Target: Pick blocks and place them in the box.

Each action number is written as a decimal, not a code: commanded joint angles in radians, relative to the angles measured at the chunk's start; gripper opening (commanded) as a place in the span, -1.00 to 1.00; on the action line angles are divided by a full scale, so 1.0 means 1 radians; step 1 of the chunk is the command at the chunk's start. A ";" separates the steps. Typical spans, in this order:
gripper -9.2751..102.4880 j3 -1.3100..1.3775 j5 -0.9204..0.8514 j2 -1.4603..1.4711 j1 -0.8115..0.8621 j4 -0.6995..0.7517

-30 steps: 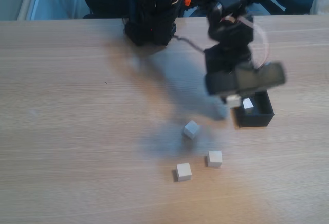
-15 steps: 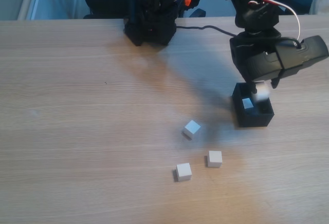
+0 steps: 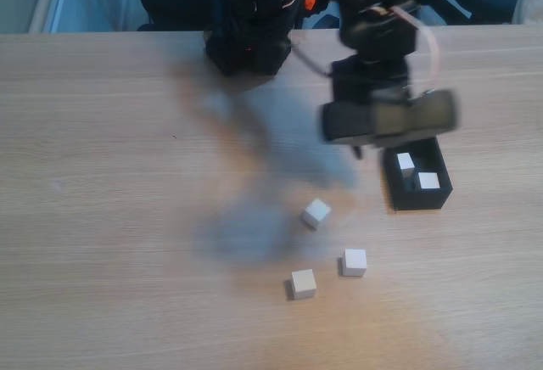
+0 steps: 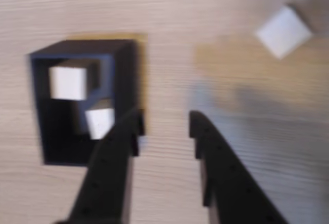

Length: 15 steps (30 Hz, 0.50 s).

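pale wood worktop (image 3: 127, 175) carries everything. the gripper (image 4: 164, 124) hangs empty, fingers spread, blurred in the fixed view (image 3: 361, 145). just left of it in the wrist view sits the black box (image 4: 123, 75) holding two white blocks (image 4: 68, 82) (image 4: 100, 122). another block (image 4: 284, 31) lies up to its right; two more (image 3: 355, 261) (image 3: 303, 283) lie beyond on the worktop.

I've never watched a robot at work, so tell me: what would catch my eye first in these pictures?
Probably the black arm, blurred with motion at the top of the fixed view, its gripper open and empty beside the box. That small black box holds two white blocks. Three more blocks lie loose on the wooden table, left of and nearer than the box.
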<state>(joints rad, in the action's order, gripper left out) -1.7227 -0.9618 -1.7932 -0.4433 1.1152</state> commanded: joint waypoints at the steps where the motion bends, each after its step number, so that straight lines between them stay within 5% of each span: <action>1: -0.79 -0.040 -0.020 -0.069 0.091 0.011; 15: -0.52 -0.061 -0.005 0.089 0.164 0.052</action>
<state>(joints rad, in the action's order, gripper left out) -1.8162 -0.9833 -1.7196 -0.2700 1.1842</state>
